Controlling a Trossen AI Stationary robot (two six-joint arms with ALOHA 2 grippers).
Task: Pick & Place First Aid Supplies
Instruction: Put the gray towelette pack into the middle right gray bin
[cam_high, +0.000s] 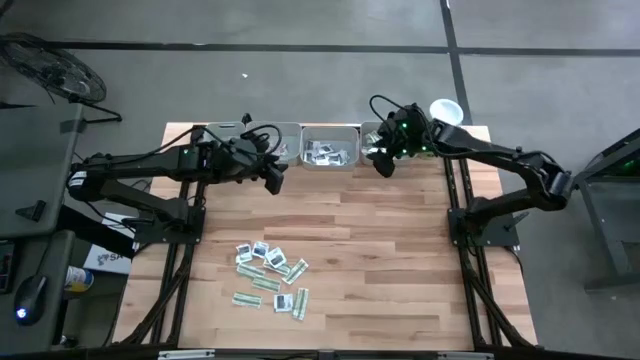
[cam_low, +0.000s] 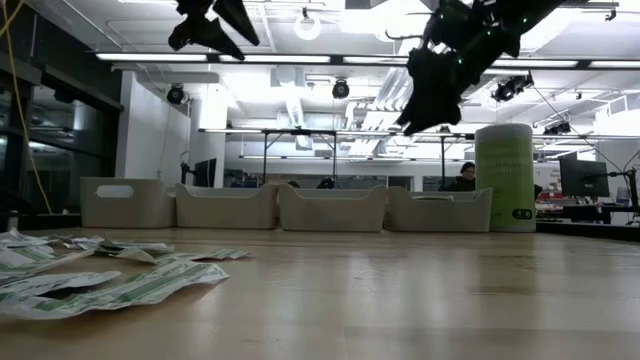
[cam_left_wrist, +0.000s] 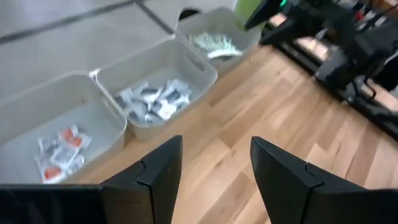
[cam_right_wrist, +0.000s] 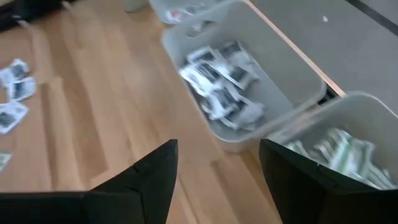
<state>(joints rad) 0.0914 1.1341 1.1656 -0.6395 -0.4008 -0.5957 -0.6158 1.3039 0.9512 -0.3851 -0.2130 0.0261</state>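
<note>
My right gripper (cam_high: 384, 160) hangs open and empty above the row of grey plastic trays (cam_high: 330, 131); I'd swing the left one toward the loose flat sachets (cam_high: 270, 275) well short of them, descending squarely. Left gripper (cam_high: 272, 170) waits open nearby.

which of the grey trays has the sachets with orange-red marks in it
The second tray from the left arm's end; the next tray holds white dark-marked sachets, the last tray pale green strips.

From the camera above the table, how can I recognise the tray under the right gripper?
Along the table's far edge stands a row of grey trays. The right gripper, open, hangs above the rightmost tray, beside the green tub. Only it holds pale green-white strips.
</note>
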